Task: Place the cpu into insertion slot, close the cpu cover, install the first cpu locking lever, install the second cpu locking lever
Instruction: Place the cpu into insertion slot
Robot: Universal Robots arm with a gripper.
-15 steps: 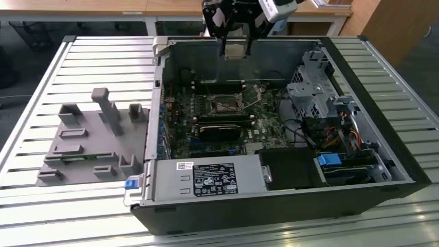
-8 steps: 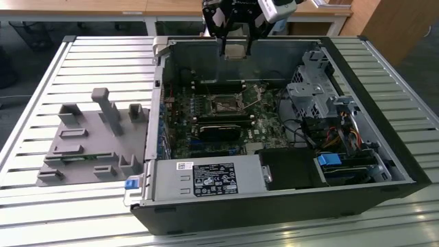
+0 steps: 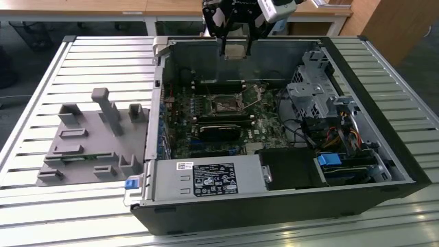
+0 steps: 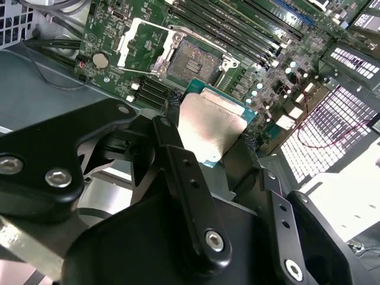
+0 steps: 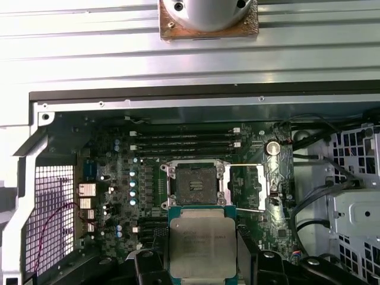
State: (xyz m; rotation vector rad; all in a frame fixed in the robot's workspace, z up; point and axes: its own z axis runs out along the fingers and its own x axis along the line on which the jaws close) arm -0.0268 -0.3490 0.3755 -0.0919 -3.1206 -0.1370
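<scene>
My gripper (image 3: 235,45) hangs above the board in the open computer case (image 3: 357,67), shut on the cpu (image 3: 235,51). In both wrist views the cpu (image 4: 211,127) (image 5: 202,243) is a pale silver square on a green base, clamped by its edges between the black fingers (image 4: 172,139) (image 5: 148,264). The insertion slot (image 3: 225,107) (image 4: 193,59) (image 5: 193,184) lies bare on the green board, well below the chip. The cpu cover (image 4: 142,41) (image 5: 246,187) is flipped open beside the socket. A thin silver lever (image 4: 133,71) lies raised next to it.
A grey fixture plate (image 3: 89,139) with upright pegs lies on the slatted table at the exterior view's left. Inside the case are a long black card (image 3: 219,131), a power supply (image 3: 205,180), a drive cage (image 3: 315,98) and cables (image 3: 343,136).
</scene>
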